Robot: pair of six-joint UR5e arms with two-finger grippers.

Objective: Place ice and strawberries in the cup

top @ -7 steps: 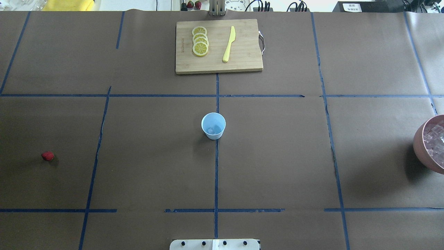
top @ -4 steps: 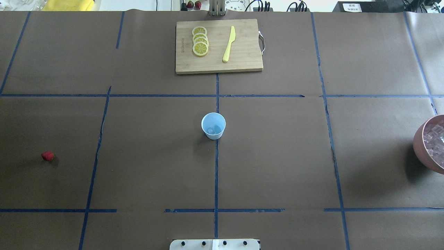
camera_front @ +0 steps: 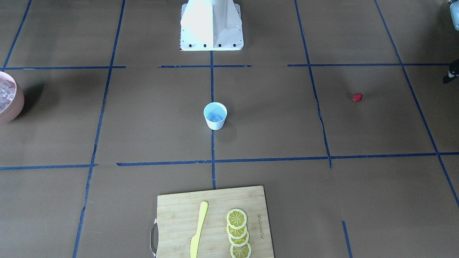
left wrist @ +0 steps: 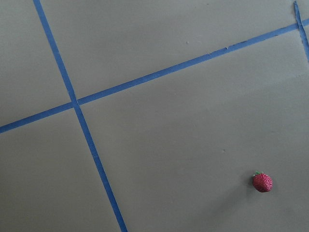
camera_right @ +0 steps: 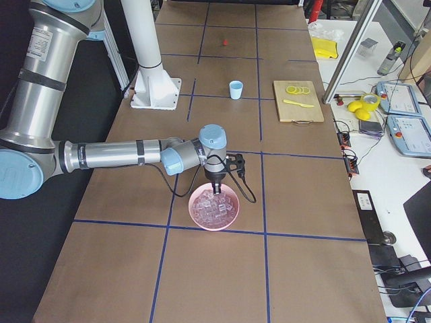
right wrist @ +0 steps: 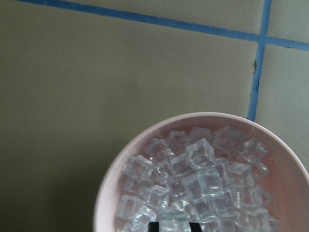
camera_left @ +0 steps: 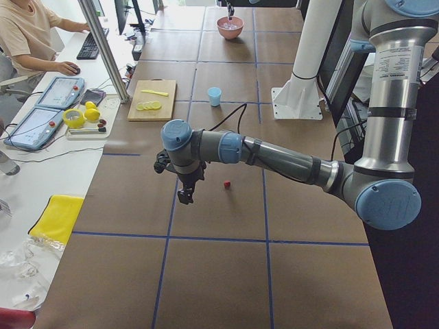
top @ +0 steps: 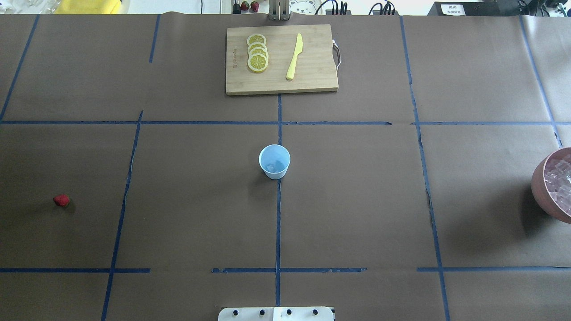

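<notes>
Nothing on the bench (top: 357,214) has moved, but the job is a little further along. Near the left edge lies the strawberry (top: 61,200), with the left hand (camera_left: 184,195) high up and to one side. At the right edge the right hand (camera_right: 216,191) rises out of the bowl (right wrist: 111,179) of ice (right wrist: 203,183). The left hand is empty; the right holds an ice cube. The cup (top: 274,161) waits mid-bench.

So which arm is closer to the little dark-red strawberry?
Left. The left gripper hangs high up and to one side of the small dark-red strawberry, not touching it; the right gripper is far off, over the round pink bowl of clear ice cubes.
</notes>
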